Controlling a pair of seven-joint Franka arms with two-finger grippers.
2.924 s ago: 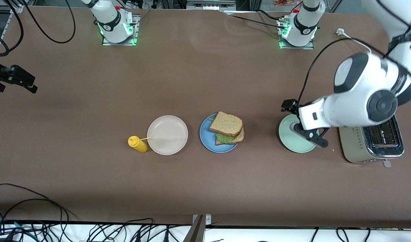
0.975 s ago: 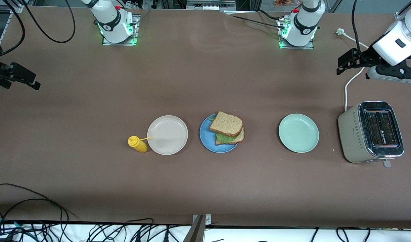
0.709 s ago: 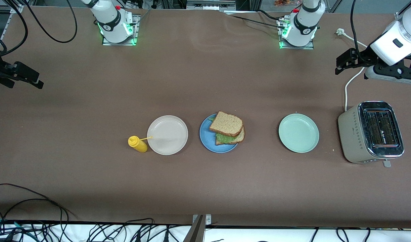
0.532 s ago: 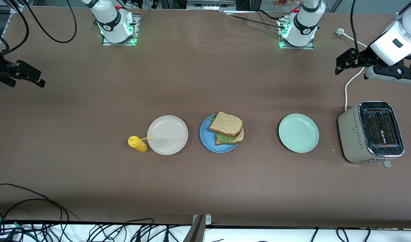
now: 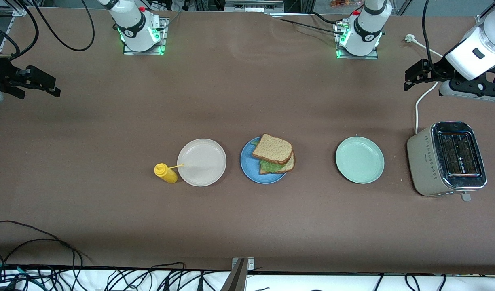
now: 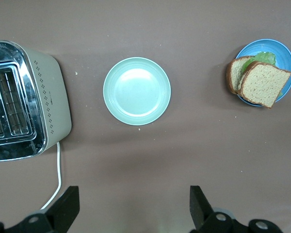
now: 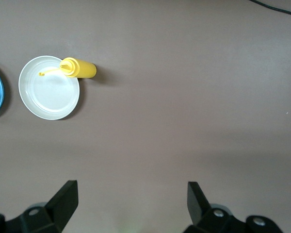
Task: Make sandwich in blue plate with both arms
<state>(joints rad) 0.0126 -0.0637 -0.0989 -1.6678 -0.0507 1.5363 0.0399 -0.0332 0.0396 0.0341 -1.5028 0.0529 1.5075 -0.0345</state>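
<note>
On the blue plate: sandwich stacked up, two brown slices with lettuce poking out between, top slice skewed a bit off the lower one and hanging over the rim toward the left arm's end
Blue plate: middle of the row of three, between the cream-white plate and the mint-green plate
Sandwich status: looks done, nothing left lying around to add, so probably just the wrap-up stage
Left gripper: pulled right away from the mint-green plate, where it was hovering a few seconds back; now up over bare table at the left arm's end, above the toaster cord; jaws spread wide, holding nothing; barely shifted over the last second
Right gripper: up at the right arm's end, well apart from everything; jaws wide too, nothing in them; holding still now
Meaning of that: both arms backed off and empty, reads like parking rather than lining up another pick
Mint-green plate: bare, now fully uncovered
Cream-white plate: bare as well, no change
Mustard bottle: lying on its side, touching the cream-white plate, nozzle tip over its rim, same spot
Toaster: at the left arm's end, slots look empty, not moved
</note>
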